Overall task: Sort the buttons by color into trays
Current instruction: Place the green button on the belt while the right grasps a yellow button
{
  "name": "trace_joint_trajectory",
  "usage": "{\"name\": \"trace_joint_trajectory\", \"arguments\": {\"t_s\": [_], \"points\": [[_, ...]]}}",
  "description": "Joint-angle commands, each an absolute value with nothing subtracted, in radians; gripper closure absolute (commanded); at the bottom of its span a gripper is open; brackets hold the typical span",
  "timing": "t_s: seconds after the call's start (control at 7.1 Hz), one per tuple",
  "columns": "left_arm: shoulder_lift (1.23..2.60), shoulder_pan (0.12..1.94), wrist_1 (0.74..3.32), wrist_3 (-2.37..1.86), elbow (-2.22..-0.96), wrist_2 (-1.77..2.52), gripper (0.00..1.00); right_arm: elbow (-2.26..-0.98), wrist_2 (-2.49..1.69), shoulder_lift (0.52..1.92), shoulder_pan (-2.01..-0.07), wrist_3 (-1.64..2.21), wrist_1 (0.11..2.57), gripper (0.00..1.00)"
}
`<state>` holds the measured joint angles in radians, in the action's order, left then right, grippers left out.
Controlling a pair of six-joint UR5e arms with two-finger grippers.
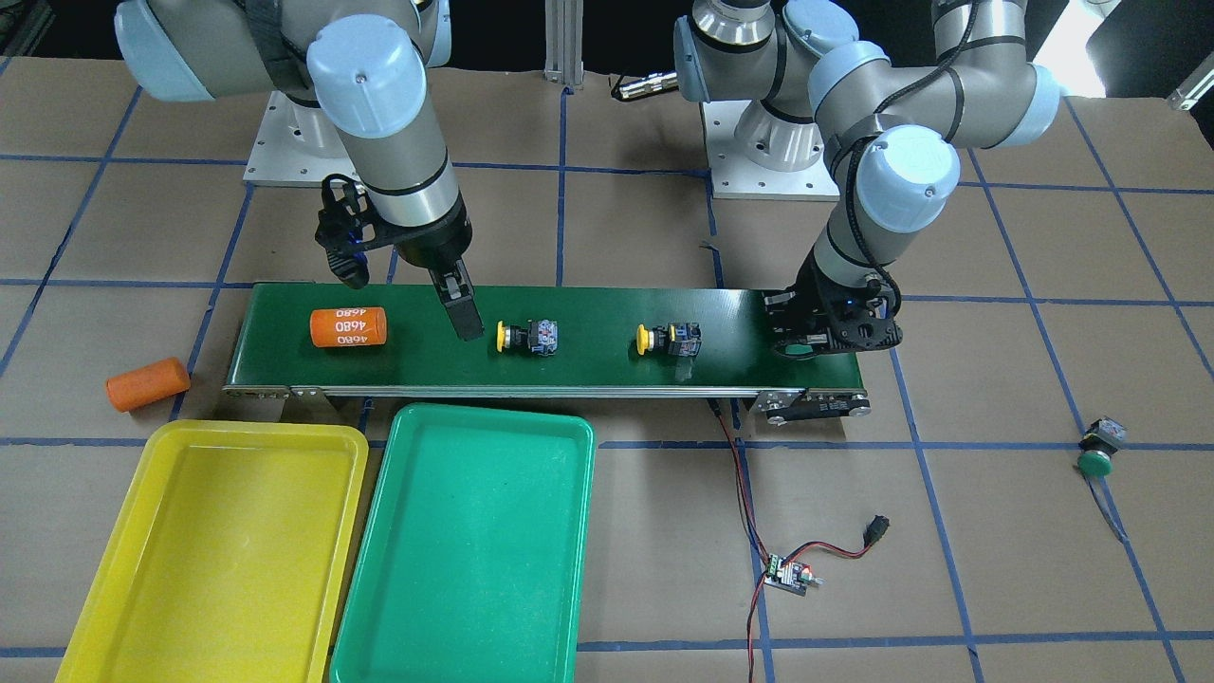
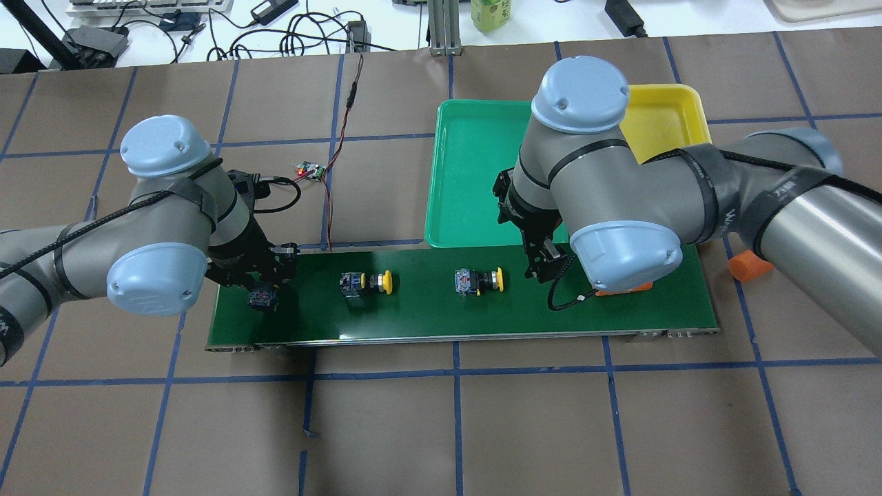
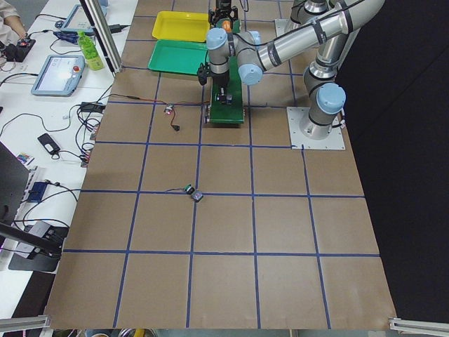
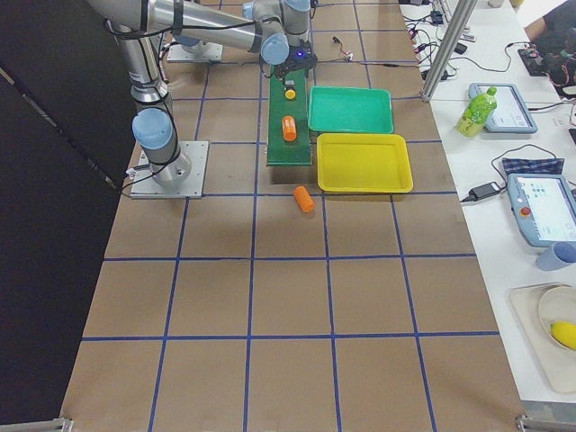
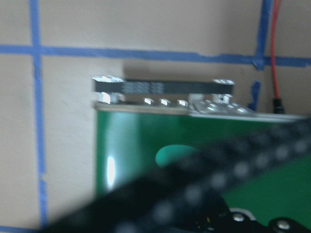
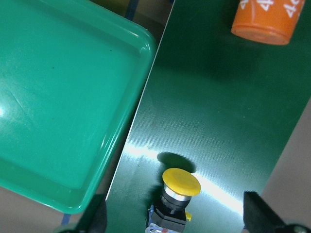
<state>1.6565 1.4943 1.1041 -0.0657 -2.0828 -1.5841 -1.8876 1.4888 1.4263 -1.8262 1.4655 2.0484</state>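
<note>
Here, the bright yellow shallow plastic tray (image 1: 218, 560) and the green shallow plastic tray (image 1: 465, 560) lie side by side, both empty, across the long dark green conveyor belt (image 1: 588, 365) from the robot, so the sort looks barely begun. The right arm (image 1: 389, 142) leans down over the belt toward the robot's right end, just inside an orange cylinder (image 1: 348, 326). Its right gripper (image 1: 463, 318) points down with jaws spread wide, hovering just beside a yellow-capped push-button (image 1: 526, 336) lying on its side on the belt. The step in hand appears to be this pick, and the next move likely calls for lowering astride the black body, closing, then carrying to the yellow tray. The left arm (image 1: 854, 228) folds low over the belt's opposite end, its left gripper (image 1: 827, 330) down at a green-capped push-button (image 2: 262, 297); those jaws grip it. A second yellow-capped push-button (image 1: 669, 339) lies mid-belt, and another green-capped push-button (image 1: 1098, 453) lies off the belt, well apart.
</note>
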Motion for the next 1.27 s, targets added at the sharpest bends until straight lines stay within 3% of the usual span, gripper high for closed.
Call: {"name": "trace_joint_trajectory", "arguments": {"t_s": [0.0,0.14,0.42,0.84,0.99,1.13], "points": [[1.678,1.502,1.101,-0.109,-2.094,-1.571,0.27,-1.888,1.491,1.365,-1.836,1.471,2.065,0.00],[1.672,1.496,1.097,-0.106,-2.080,-1.574,0.00,-1.888,1.491,1.358,-1.838,1.471,2.065,0.00],[1.660,1.439,1.126,-0.106,-2.002,-1.581,0.00,-1.891,1.479,1.338,-1.838,1.471,2.063,0.00],[1.783,1.179,1.226,0.148,-1.792,-1.586,0.00,-1.894,1.483,1.307,-1.847,1.470,2.063,0.01],[1.831,1.096,1.214,0.270,-1.746,-1.580,0.00,-1.913,1.488,1.305,-1.847,1.467,2.063,0.24],[1.889,1.033,1.212,0.442,-1.676,-1.583,0.00,-1.931,1.491,1.307,-1.847,1.454,2.065,0.75]]}}
